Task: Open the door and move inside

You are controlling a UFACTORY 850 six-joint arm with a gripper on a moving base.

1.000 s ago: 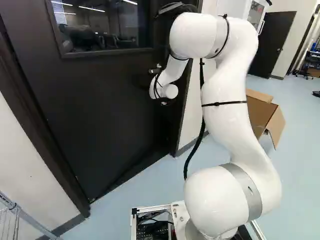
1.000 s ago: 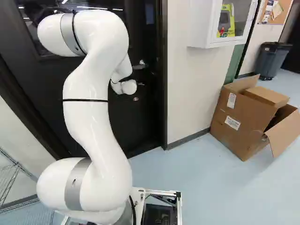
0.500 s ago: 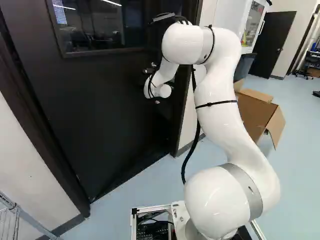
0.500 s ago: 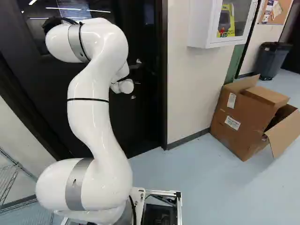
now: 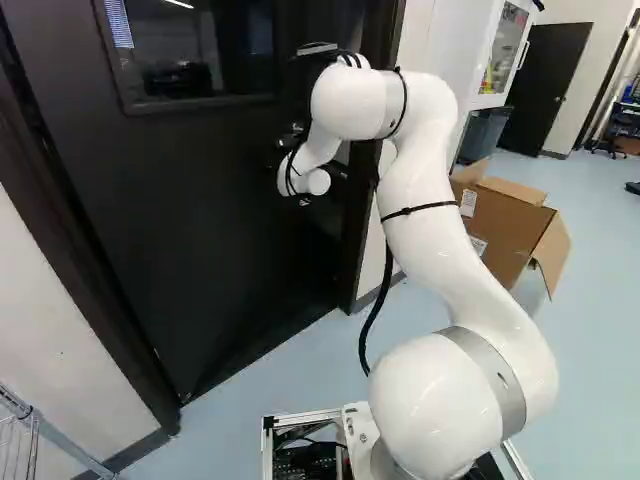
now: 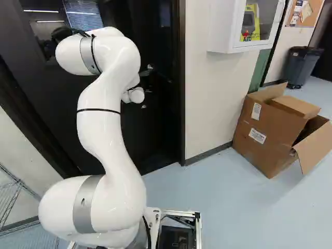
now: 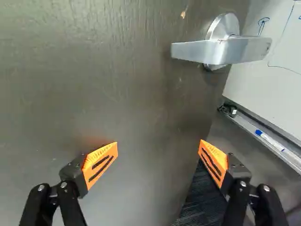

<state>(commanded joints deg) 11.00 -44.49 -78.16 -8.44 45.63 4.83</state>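
The dark door is straight ahead of the base and a bit open; past its edge you can see a whiteboard. The gripper is hard to see in the base views, dark on dark and mostly behind the white arm. In the wrist view the gripper has its fingers wide apart, with nothing held. The silver door handle is ahead of it, off to one side, not touching the fingers.

The board's tray holds a marker with a blue cap and a small black thing I can't name. The white wall box has a yellow thing behind its clear front. The big cardboard box has its flaps up; its inside is too dark to tell. The grey bin's inside is hidden. The wire rack is cut off at the left base view's edge.
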